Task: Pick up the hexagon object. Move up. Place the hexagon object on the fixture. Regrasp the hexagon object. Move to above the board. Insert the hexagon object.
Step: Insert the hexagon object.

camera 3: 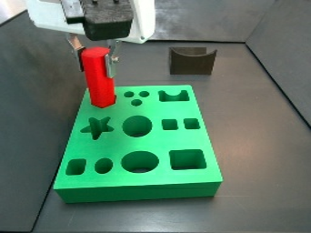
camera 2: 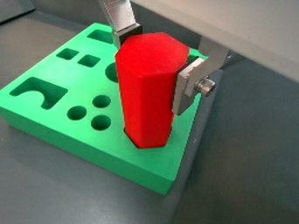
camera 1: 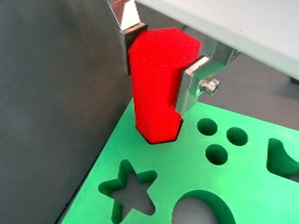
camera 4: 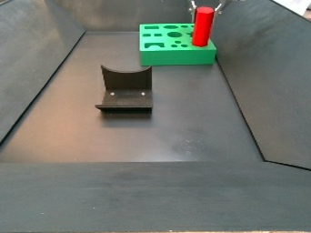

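Note:
The red hexagon object (camera 1: 156, 87) stands upright with my gripper (camera 1: 162, 61) shut on its upper part, a silver finger (camera 2: 188, 86) flat on each side. Its lower end meets the green board (camera 1: 239, 188) at one corner and seems to sit in a hole there, next to the star cut-out (camera 1: 131, 190). Both side views show the hexagon object (camera 3: 97, 80) upright on the board (camera 3: 158, 138) under the gripper (camera 3: 97, 53). Apart on the floor stands the dark fixture (camera 3: 191, 60), with nothing on it. The other side view shows the same hexagon object (camera 4: 203, 25), board (camera 4: 165, 52) and fixture (camera 4: 124, 89).
Dark walls enclose the floor on all sides (camera 4: 49, 64). The board's other cut-outs, circles (camera 3: 136, 125) and squares (camera 3: 185, 160), are open. The white arm body (camera 3: 104, 18) hangs over the board's far corner.

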You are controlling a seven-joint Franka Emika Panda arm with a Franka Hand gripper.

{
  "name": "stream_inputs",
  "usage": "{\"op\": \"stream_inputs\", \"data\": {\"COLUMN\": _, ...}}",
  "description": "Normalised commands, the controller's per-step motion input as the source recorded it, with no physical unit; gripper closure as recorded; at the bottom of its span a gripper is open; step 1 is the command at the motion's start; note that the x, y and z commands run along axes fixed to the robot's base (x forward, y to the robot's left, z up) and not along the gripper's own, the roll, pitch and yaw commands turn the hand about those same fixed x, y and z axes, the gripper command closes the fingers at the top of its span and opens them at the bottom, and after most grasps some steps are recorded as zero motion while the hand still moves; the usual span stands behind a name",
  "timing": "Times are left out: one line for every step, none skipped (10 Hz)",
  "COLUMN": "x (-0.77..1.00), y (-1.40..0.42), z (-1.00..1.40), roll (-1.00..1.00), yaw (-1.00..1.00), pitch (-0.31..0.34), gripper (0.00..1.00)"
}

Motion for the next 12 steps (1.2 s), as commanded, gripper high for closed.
{"op": "stream_inputs", "data": {"x": -0.03, "y": 0.04, "z": -0.42, "roll": 0.37, "yaw": 0.31, "pitch": 0.000, "gripper": 1.00}}
{"op": "stream_inputs", "data": {"x": -0.07, "y": 0.00, "z": -0.55, "roll": 0.29, "yaw": 0.23, "pitch": -0.051, "gripper": 1.00}}
{"op": "stream_inputs", "data": {"x": 0.00, "y": -0.04, "z": -0.64, "roll": 0.28, "yaw": 0.20, "pitch": -0.043, "gripper": 1.00}}
{"op": "stream_inputs", "data": {"x": 0.03, "y": -0.03, "z": -0.33, "roll": 0.07, "yaw": 0.04, "pitch": -0.020, "gripper": 1.00}}
{"op": "stream_inputs", "data": {"x": 0.00, "y": 0.00, "z": -0.02, "roll": 0.00, "yaw": 0.00, "pitch": 0.000, "gripper": 1.00}}
{"op": "stream_inputs", "data": {"x": 0.00, "y": 0.00, "z": -0.84, "roll": 0.08, "yaw": 0.00, "pitch": -0.014, "gripper": 1.00}}
{"op": "stream_inputs", "data": {"x": 0.00, "y": 0.01, "z": -1.00, "roll": 0.00, "yaw": 0.00, "pitch": -0.039, "gripper": 1.00}}
{"op": "stream_inputs", "data": {"x": 0.01, "y": 0.00, "z": -1.00, "roll": 0.00, "yaw": 0.00, "pitch": -0.059, "gripper": 1.00}}
{"op": "stream_inputs", "data": {"x": 0.00, "y": 0.01, "z": -1.00, "roll": 0.00, "yaw": 0.00, "pitch": -0.064, "gripper": 1.00}}
{"op": "stream_inputs", "data": {"x": 0.00, "y": 0.01, "z": -1.00, "roll": 0.00, "yaw": 0.01, "pitch": -0.046, "gripper": 1.00}}
{"op": "stream_inputs", "data": {"x": 0.00, "y": 0.01, "z": -1.00, "roll": 0.00, "yaw": 0.02, "pitch": -0.049, "gripper": 1.00}}
{"op": "stream_inputs", "data": {"x": 0.00, "y": 0.03, "z": -1.00, "roll": 0.00, "yaw": 0.05, "pitch": -0.047, "gripper": 1.00}}
